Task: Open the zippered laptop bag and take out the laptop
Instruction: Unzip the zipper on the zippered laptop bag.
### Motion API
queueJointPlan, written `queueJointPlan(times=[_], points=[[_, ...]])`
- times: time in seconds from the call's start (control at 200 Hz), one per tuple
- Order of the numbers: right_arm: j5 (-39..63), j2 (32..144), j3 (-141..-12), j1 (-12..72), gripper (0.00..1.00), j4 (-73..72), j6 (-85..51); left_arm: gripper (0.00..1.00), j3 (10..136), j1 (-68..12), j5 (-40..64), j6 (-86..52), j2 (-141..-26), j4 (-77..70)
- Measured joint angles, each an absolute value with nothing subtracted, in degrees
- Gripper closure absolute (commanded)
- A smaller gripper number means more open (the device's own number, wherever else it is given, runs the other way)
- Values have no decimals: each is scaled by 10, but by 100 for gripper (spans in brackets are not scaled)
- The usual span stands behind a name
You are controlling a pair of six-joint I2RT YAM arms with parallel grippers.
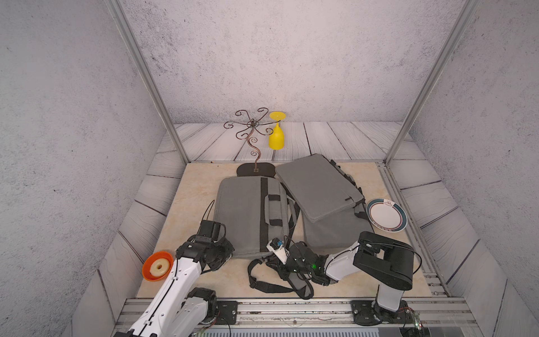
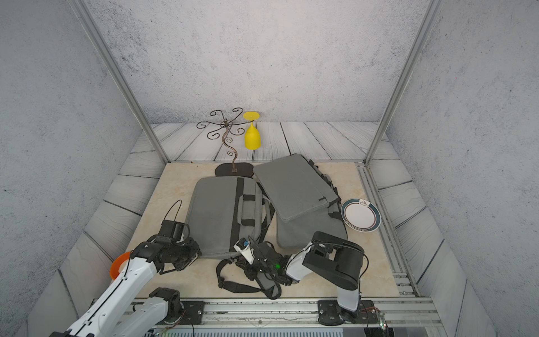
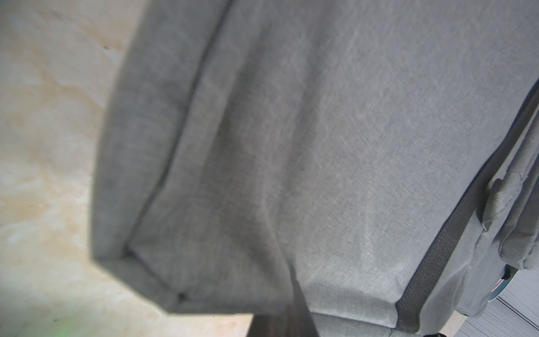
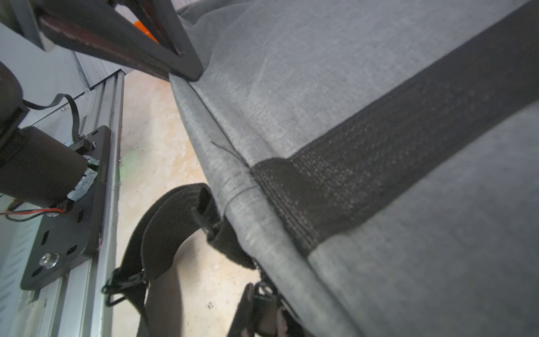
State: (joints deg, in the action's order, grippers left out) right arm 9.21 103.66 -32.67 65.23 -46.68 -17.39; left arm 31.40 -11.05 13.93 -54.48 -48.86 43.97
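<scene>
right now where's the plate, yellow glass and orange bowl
plate (image 1: 385, 216): in a top view, white centre
yellow glass (image 1: 276, 141): in a top view, its cup
orange bowl (image 1: 157, 256): in a top view, inner wall

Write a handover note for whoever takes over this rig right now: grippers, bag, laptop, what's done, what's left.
Left gripper: shut, at the near left corner of the laptop bag; whether it pinches fabric cannot be told.
Right gripper: at the bag's near edge, beside the shoulder strap; nearly shut.
Bag: lies flat, no opening visible. Laptop not in view.
Two other gray bags are stacked to its right.
Done: both arms are at the bag.
Left: unzip it, take out the laptop.
</scene>
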Motion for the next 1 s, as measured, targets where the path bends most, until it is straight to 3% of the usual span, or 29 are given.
queueJointPlan(times=[0.651,1.001], points=[[50,947,-280,641,100,-410,-180,100,324,-110,132,-522,-490,459],[51,924,-265,587,100,-382,-204,100,325,-112,119,-514,-489,462]])
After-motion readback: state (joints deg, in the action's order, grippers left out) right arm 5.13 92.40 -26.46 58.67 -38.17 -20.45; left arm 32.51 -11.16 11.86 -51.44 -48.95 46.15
